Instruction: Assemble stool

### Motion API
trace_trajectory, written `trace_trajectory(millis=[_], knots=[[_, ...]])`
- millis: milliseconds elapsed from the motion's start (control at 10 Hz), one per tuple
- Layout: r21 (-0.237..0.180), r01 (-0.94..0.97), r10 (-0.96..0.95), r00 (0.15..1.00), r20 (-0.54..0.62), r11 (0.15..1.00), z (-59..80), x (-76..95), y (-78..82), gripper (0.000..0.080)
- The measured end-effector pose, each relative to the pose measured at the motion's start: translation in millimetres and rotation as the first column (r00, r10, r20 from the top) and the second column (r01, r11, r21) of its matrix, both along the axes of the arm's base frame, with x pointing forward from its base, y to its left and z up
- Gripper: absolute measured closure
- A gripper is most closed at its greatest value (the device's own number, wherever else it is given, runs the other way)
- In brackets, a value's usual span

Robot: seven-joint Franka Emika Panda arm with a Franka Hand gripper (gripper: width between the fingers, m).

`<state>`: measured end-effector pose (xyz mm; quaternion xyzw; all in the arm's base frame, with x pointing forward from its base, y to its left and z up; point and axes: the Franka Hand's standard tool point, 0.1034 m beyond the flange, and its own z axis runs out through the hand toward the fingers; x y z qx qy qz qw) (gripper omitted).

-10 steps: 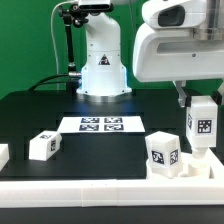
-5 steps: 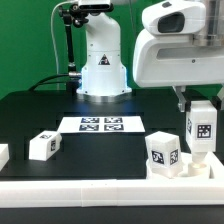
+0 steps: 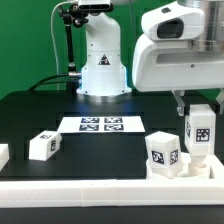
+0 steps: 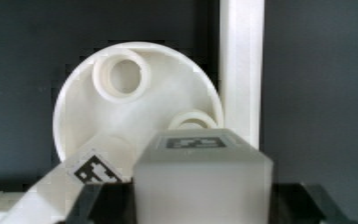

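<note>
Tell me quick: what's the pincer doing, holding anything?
The pincer: closed on a stool leg, held upright over the round seat.

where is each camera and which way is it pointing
Exterior view: off the arm, across the table from the robot's base, facing it over the marker board; shows the base, the arm and the gripper shut on a leg.
Wrist view: on the wrist, looking down past the held leg onto the round seat; almost nothing of the robot shows.
Shared: the held leg, the seat, and a second leg beside it.
</note>
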<state>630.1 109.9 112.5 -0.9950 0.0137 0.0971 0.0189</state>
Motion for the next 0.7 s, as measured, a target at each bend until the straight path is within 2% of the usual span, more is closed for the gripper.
trace_trajectory(millis=[700], knots=[[-0.001,0.000,0.000,1.000,-0.003,1.000,-7.3,-1.4,0.7,0.0456]])
